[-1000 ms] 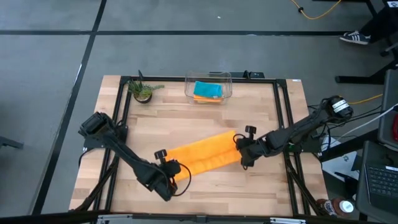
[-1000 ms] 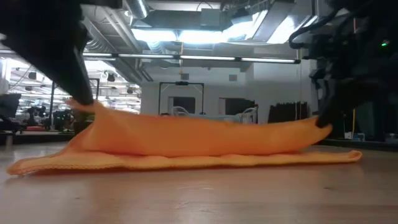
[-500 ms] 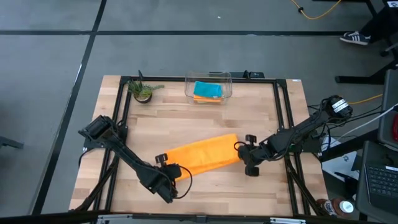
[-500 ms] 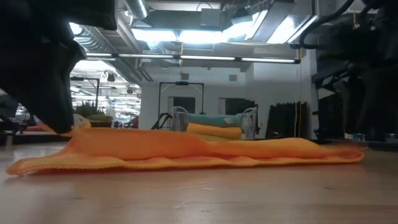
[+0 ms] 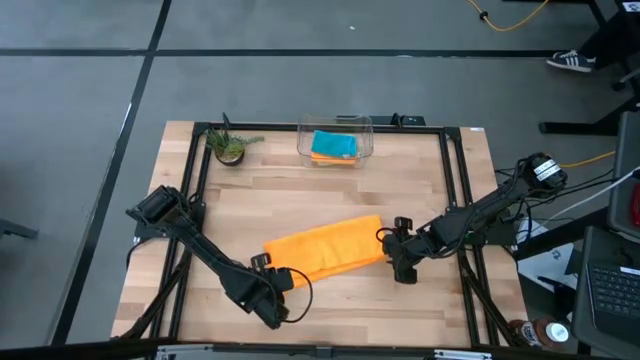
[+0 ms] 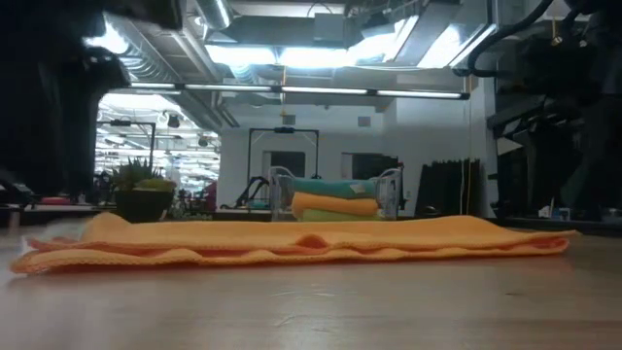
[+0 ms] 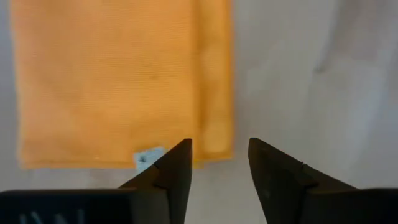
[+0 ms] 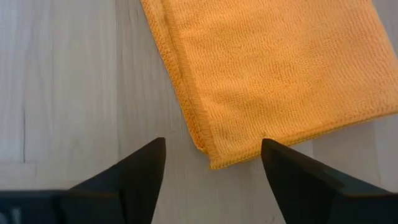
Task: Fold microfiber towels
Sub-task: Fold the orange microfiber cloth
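Now: both arms low, pincers off the orange towel (image 5: 325,250).

I see it folded flat near the table's (image 5: 300,195) front edge, midway along. My left pincer (image 7: 219,163) hovers parted at one short end, right pincer (image 8: 212,163) spread wide at the other, neither holding anything. Three more folded towels (image 5: 333,146) sit in the bin (image 5: 335,125) at the back edge.

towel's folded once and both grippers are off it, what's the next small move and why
Probably regrip for a second fold: the left gripper and right gripper are open at opposite ends of the orange towel, which lies flat as a long strip, not yet as compact as the folded ones in the bin.
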Robot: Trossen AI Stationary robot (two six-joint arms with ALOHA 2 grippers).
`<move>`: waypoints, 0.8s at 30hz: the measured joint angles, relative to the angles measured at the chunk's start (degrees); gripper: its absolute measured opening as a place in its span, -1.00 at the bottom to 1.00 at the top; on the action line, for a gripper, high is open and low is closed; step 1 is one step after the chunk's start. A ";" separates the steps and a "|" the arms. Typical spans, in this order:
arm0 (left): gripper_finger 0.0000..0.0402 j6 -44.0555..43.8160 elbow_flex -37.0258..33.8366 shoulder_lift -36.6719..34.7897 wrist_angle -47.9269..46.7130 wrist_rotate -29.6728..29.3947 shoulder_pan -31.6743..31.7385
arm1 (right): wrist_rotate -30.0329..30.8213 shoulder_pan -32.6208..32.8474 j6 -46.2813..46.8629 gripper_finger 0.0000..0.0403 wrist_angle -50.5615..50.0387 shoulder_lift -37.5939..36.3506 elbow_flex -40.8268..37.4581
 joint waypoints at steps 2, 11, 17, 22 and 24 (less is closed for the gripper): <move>-0.24 0.02 1.38 -0.02 0.04 0.84 -0.18 | 0.00 0.00 -0.03 0.33 0.01 0.00 0.00; -0.24 2.01 3.41 -0.02 -0.51 -1.77 0.20 | 0.39 -0.04 4.63 0.33 3.09 0.00 0.00; -0.27 6.79 3.44 -0.02 -0.99 -3.40 1.62 | 1.30 -0.04 11.29 0.33 10.94 0.62 0.00; -0.27 6.21 3.48 -0.02 -1.62 -8.54 2.38 | 9.67 -0.07 16.53 0.33 24.45 6.71 0.02; -0.27 6.01 3.48 -0.02 -2.56 -9.50 2.43 | 13.55 -0.44 11.22 0.33 31.23 10.15 0.00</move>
